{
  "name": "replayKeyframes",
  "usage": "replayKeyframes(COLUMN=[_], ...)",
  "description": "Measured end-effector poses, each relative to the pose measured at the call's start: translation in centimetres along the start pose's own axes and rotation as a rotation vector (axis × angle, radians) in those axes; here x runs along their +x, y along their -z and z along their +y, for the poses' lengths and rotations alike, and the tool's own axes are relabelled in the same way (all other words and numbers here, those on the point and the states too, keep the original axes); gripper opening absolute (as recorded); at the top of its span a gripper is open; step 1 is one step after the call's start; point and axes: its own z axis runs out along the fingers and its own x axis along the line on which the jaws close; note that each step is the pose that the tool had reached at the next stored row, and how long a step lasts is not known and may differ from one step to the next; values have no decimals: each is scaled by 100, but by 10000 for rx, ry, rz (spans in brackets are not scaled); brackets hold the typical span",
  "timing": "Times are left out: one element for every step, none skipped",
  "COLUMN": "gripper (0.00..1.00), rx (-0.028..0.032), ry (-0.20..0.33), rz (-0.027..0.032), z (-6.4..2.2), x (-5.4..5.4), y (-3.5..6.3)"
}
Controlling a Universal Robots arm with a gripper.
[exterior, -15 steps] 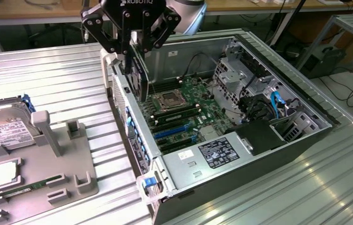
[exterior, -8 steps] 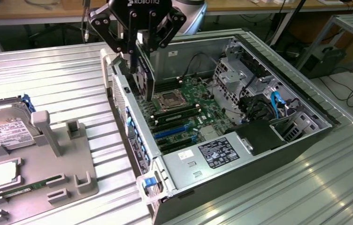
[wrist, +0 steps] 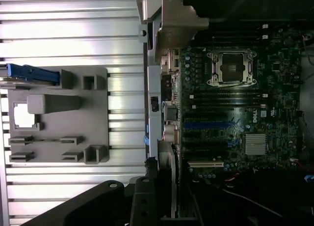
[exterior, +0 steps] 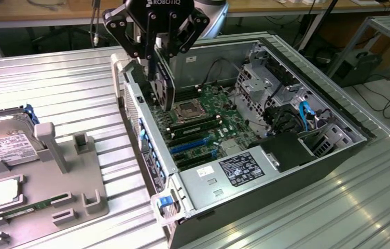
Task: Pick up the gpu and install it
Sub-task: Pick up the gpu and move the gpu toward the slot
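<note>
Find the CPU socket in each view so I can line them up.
Exterior view: CPU socket inside the open case, by the lower end of the gpu that the gripper holds.
Wrist view: CPU socket across the black memory slots from the blue slot.
Shared landmark: the blue slot.

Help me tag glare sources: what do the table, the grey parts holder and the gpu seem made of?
The table looks like bare ribbed metal, probably aluminium: bright streaks. The grey parts holder looks matte plastic, moulded or printed: no shine. The gpu shows a dark fan cover, probably plastic; finer finish unclear.
</note>
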Motion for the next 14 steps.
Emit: replayKeyframes(gripper=[27,27,27,27,27,27,27,27,27,27,27,27,27,27], rx=[1,1,0,1,1,1,1,1,1,2,1,1,1,1], ry=[0,0,0,0,0,1,0,0,1,0,1,1,0,0], rz=[0,0,0,0,0,0,0,0,0,0,0,-1,-1,-1], z=[0,0,1,1,1,1,2,2,2,2,3,3,3,3], x=[-8,-19,-29,-39,-53,-67,-83,-98,-111,-121,-140,-149,-159,-168], y=[-1,-1,-3,-3,-5,-6,-7,-9,-10,-11,-14,-15,-16,-17])
